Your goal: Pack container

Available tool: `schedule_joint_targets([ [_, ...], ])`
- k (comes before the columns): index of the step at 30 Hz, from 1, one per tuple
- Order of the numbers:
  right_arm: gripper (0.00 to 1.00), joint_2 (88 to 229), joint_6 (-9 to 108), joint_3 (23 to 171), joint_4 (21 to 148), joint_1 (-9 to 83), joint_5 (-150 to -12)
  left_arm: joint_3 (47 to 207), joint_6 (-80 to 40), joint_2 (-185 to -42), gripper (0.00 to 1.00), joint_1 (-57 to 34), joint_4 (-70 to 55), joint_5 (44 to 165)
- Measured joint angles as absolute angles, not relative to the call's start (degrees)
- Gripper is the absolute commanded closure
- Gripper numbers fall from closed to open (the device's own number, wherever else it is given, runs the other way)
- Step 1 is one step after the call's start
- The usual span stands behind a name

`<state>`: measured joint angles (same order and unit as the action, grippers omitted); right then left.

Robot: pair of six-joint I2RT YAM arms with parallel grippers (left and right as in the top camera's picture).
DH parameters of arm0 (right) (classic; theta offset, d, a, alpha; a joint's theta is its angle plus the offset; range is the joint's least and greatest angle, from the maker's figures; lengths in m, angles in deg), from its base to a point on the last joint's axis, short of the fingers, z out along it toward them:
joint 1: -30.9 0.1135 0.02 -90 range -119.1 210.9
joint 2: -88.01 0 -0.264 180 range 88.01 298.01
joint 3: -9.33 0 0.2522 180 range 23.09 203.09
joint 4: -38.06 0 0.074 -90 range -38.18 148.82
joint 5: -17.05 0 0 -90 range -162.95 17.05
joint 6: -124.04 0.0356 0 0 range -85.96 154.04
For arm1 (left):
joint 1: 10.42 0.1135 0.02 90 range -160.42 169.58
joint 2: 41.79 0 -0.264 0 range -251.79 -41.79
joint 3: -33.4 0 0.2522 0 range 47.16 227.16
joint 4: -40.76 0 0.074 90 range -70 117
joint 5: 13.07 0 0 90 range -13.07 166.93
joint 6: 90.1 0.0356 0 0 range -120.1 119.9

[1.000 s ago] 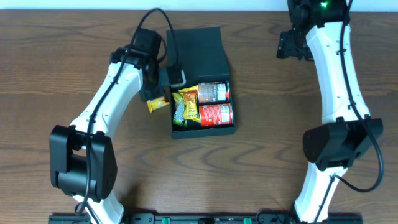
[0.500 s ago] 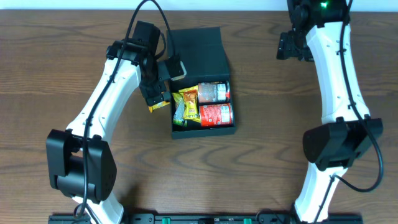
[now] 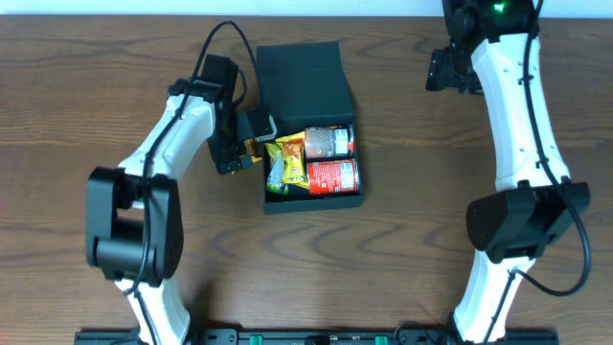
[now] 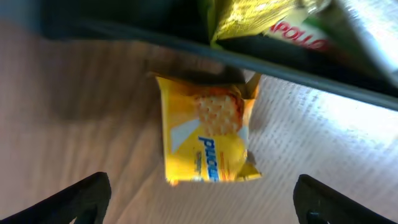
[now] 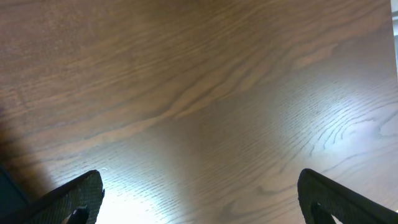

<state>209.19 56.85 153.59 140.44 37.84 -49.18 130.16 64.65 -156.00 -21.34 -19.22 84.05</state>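
The left wrist view shows a yellow foil cracker packet lying free between the left gripper's released jaws, beside the matte teal-black rigid container. Overhead, the gripper half-hides it. The right gripper gapes too.

The container is matte teal-black, the snack cans red, the cracker packet yellow with blue lettering, and the table brown wood-grain.

I see one dark container on one wooden table. It holds two red cans, a far can and a near can. The snack packets beside them are too bunched up to count. One yellow cracker packet lies outside. There are two robot arms, a left arm and a right arm.
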Motion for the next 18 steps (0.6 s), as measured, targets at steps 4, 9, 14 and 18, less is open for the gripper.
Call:
schedule_joint_targets([
  [4, 0.01, 209.2, 56.9, 153.6, 140.4, 37.8, -49.2, 130.1, 64.4, -158.6, 0.07, -21.4, -18.7, 84.1],
  [9, 0.01, 209.2, 57.0, 153.6, 140.2, 37.8, -49.2, 130.1, 61.3, -159.0, 0.07, -21.5, -15.9, 84.7],
  [14, 0.01, 209.2, 57.0, 153.6, 140.2, 37.8, -49.2, 130.1, 57.7, -159.0, 0.07, -21.5, -15.9, 89.0],
  [18, 0.01, 209.2, 57.0, 153.6, 140.0, 37.8, -49.2, 130.1, 55.7, -159.0, 0.08, -21.5, -16.1, 90.1],
])
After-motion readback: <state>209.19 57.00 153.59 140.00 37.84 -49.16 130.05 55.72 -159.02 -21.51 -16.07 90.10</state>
